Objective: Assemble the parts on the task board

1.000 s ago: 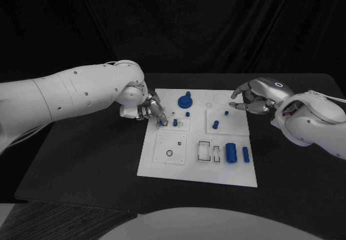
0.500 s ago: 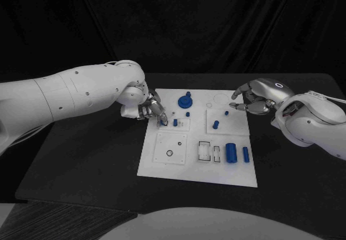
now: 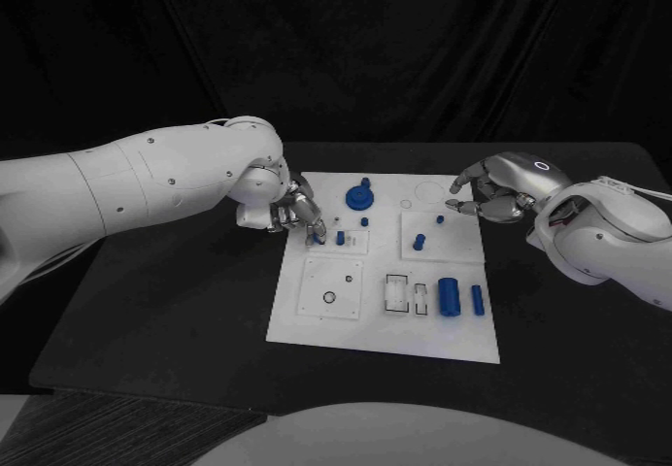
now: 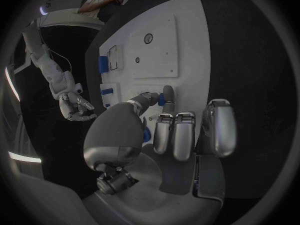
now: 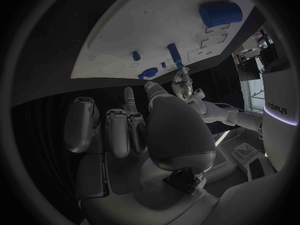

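Head view: task board (image 3: 386, 330), white plate, long axis running away from the robot, centred on the black table (image 3: 168, 320). Near half carries a large blue cylinder (image 3: 449, 296) lying flat, long axis along the board's length, and just beside it a thinner blue rod (image 3: 478, 300) lying parallel. Far half carries a blue round knobbed part (image 3: 361, 198) standing upright, plus small blue pegs: one (image 3: 419, 242) on the right inner panel, one (image 3: 438, 219) just beyond it, one (image 3: 364, 221) near the middle.

Left hand (image 3: 295, 216): over the board's far left corner, fingers curled downward; fingertips (image 4: 167, 92) close around a short blue peg (image 3: 341, 236), standing upright on the left inner panel. Left wrist view shows thumb and a finger meeting at that peg.

Right hand (image 3: 493, 198): at the board's far right edge, off the panels, fingers curled in with tips near each other; nothing seen between them. Right wrist view shows its fingers (image 5: 128, 130) folded, the board beyond them
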Tool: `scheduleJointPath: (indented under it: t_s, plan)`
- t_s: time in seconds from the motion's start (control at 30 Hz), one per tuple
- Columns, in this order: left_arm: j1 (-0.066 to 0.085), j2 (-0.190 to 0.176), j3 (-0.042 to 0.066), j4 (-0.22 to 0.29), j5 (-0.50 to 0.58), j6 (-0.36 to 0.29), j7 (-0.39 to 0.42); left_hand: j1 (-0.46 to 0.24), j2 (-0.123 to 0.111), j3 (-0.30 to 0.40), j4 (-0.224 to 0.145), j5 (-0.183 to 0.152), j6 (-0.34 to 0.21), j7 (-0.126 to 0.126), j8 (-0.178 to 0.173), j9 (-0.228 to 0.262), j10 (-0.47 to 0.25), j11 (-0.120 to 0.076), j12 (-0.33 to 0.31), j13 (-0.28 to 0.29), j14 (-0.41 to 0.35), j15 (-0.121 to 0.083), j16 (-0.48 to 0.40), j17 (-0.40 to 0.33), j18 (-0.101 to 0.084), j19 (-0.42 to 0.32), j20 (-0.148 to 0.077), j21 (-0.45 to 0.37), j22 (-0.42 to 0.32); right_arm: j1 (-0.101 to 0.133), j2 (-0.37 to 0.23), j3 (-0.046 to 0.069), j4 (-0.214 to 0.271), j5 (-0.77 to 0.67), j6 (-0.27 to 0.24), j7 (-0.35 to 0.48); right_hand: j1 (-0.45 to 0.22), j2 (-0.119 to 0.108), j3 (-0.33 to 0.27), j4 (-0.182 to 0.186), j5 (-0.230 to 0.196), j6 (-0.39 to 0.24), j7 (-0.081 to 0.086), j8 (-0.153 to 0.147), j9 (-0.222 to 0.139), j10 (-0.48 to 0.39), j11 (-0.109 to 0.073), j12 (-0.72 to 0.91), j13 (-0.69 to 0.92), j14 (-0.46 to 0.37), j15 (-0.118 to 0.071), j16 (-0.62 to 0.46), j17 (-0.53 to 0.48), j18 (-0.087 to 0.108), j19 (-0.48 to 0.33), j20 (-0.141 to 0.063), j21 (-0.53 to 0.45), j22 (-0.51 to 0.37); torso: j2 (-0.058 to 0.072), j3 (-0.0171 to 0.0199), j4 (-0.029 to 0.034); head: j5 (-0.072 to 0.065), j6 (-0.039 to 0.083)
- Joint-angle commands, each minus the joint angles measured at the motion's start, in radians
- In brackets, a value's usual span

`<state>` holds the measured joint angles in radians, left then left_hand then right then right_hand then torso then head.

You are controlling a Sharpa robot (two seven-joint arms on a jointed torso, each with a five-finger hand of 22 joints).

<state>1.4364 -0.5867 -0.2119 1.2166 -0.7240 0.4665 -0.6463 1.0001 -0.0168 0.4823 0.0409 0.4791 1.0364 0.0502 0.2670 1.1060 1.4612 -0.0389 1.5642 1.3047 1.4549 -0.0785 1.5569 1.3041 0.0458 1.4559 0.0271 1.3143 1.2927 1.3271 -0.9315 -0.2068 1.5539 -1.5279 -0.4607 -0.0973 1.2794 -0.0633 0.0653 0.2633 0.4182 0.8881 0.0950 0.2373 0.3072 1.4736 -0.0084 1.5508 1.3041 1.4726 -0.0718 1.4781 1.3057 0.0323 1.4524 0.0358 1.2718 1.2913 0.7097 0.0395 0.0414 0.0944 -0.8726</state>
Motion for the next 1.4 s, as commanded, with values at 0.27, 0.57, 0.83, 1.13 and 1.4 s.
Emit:
scheduleJointPath:
  t_s: [0.27, 0.57, 0.83, 1.13, 1.4]
  plan:
    - [-0.002, 0.004, 0.0, -0.003, 0.006, 0.001, 0.019, -0.018, 0.019, 0.098, -0.016, 0.003, 0.016, -0.02, -0.01, -0.013, 0.11, 0.0, 0.007, 0.266, 0.116, -0.007, 0.014, 0.267, 0.014, -0.01, -0.001, -0.014, 0.198, -0.003, -0.001, 0.001, 0.0, -0.003, 0.007, -0.024, 0.018, 0.01, 0.039, -0.003, 0.018, 0.005, -0.003, 0.013, -0.013, 0.097, 0.011, 0.02, 0.267, 0.065, 0.007, -0.02, 0.098, 0.036, 0.0, 0.009, -0.019, 0.19, 0.0, 0.0, -0.0002, 0.0, 0.0]
    - [-0.002, 0.009, 0.0, -0.004, 0.006, 0.004, 0.021, -0.031, 0.022, 0.094, -0.018, -0.026, 0.011, -0.018, -0.019, -0.021, 0.11, 0.002, 0.007, 0.266, 0.116, -0.005, 0.014, 0.267, 0.014, -0.01, 0.001, -0.016, 0.198, -0.003, 0.001, 0.001, -0.001, -0.003, 0.012, -0.027, 0.018, 0.01, 0.039, -0.003, 0.018, 0.005, -0.003, 0.013, -0.013, 0.097, 0.011, 0.02, 0.267, 0.065, 0.007, -0.02, 0.098, 0.036, 0.0, 0.009, -0.019, 0.19, 0.0, 0.0002, -0.0001, 0.001, 0.0]
    - [-0.003, 0.01, 0.0, -0.007, 0.006, 0.013, 0.023, -0.079, 0.02, 0.047, 0.004, -0.161, 0.013, -0.014, -0.045, -0.051, 0.11, 0.006, 0.007, 0.266, 0.116, 0.0, 0.014, 0.267, 0.015, -0.012, 0.006, -0.025, 0.196, -0.004, 0.001, 0.001, -0.002, -0.003, 0.015, -0.03, 0.02, 0.01, 0.04, -0.004, 0.019, 0.005, -0.002, 0.012, -0.013, 0.097, 0.011, 0.02, 0.267, 0.065, 0.008, -0.021, 0.097, 0.036, -0.001, 0.009, -0.021, 0.189, 0.0, -0.0003, -0.0003, 0.002, 0.0]
    - [-0.005, 0.013, 0.0, -0.012, 0.006, 0.021, 0.019, -0.086, 0.015, 0.026, 0.007, -0.169, 0.015, -0.014, -0.052, -0.059, 0.11, 0.007, 0.007, 0.266, 0.116, 0.0, 0.014, 0.267, 0.016, -0.013, 0.007, -0.028, 0.196, -0.005, 0.001, 0.001, -0.002, -0.003, 0.015, -0.03, 0.021, 0.011, 0.041, -0.005, 0.02, 0.005, -0.002, 0.012, -0.013, 0.097, 0.011, 0.02, 0.267, 0.065, 0.008, -0.021, 0.097, 0.036, -0.001, 0.009, -0.023, 0.188, 0.0, 0.0003, -0.0002, 0.0, 0.0]
    - [-0.007, 0.013, 0.0, -0.013, 0.006, 0.027, 0.014, -0.089, 0.022, -0.027, 0.017, -0.27, 0.024, -0.013, -0.069, -0.079, 0.11, 0.008, 0.007, 0.266, 0.116, 0.001, 0.014, 0.267, 0.016, -0.013, 0.009, -0.033, 0.195, -0.006, 0.001, 0.001, -0.002, -0.003, 0.016, -0.03, 0.021, 0.011, 0.041, -0.005, 0.02, 0.005, -0.002, 0.012, -0.013, 0.097, 0.011, 0.02, 0.267, 0.065, 0.008, -0.021, 0.097, 0.036, -0.001, 0.009, -0.023, 0.188, 0.0, 0.0002, -0.0002, 0.0, 0.0]
